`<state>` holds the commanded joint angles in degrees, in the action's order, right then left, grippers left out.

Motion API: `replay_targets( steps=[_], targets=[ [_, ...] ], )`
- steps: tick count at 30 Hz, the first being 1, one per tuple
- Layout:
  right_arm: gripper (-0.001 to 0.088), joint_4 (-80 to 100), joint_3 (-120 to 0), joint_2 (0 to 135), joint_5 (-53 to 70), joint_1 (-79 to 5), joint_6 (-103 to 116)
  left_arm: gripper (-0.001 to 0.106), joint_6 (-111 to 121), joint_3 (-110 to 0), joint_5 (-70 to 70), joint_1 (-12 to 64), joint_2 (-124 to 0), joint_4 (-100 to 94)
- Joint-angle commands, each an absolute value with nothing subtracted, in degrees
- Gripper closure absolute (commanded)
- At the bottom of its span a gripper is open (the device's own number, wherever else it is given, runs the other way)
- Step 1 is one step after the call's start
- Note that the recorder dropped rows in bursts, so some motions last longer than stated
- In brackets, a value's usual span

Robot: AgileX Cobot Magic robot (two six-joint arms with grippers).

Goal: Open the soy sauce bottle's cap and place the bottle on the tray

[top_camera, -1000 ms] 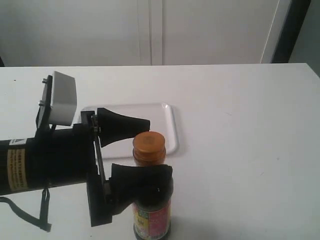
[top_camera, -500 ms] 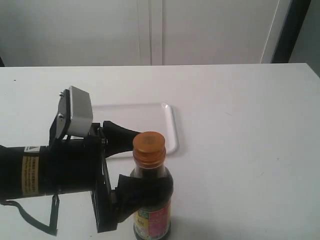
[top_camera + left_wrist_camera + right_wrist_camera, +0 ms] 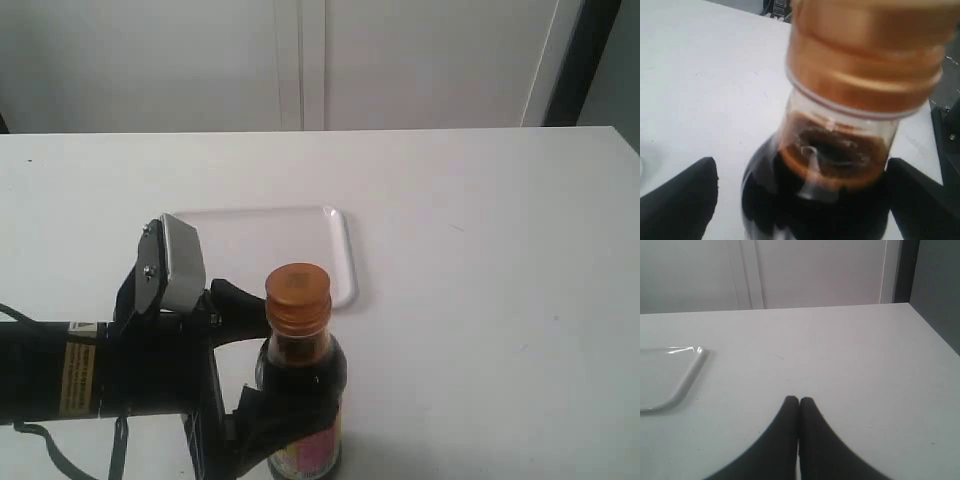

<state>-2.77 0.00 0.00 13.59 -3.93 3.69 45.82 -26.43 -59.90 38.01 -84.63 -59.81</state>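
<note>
the bottle (image 3: 300, 385) stands upright on the table (image 3: 480, 260), just in front of the tray (image 3: 262, 247) and off it, its cap (image 3: 297, 292) still closed down. the left claw (image 3: 262, 375) sits around the bottle's shoulders with its jaws spread wide, one black finger (image 3: 677, 202) on each side of the glass; in the wrist view both fingers stand apart from the bottle (image 3: 815, 195), below the cap (image 3: 865, 55), so it grips nothing. the right claw (image 3: 799, 402) hovers above the bare table beside the tray (image 3: 667, 372), fingertips pressed together, empty.
</note>
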Motion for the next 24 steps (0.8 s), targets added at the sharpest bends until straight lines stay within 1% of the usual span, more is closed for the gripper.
replay_targets(
  steps=[13, 20, 24],
  targets=[
    [0.0868, -2.77, 0.00, 0.00, 13.59, -3.93, 3.69, 0.015, 41.85, -26.43, -62.74, 38.10, -89.82, -57.67],
    [0.0868, -2.77, 0.00, 0.00, 13.59, -3.93, 3.69, 0.015, 38.67, -26.43, -63.29, 40.53, -92.81, -55.14],
    [0.0868, -2.77, 0.00, 0.00, 13.59, -3.93, 3.69, 0.015, 37.19, -26.43, -63.56, 40.72, -93.69, -53.74]
  ],
)
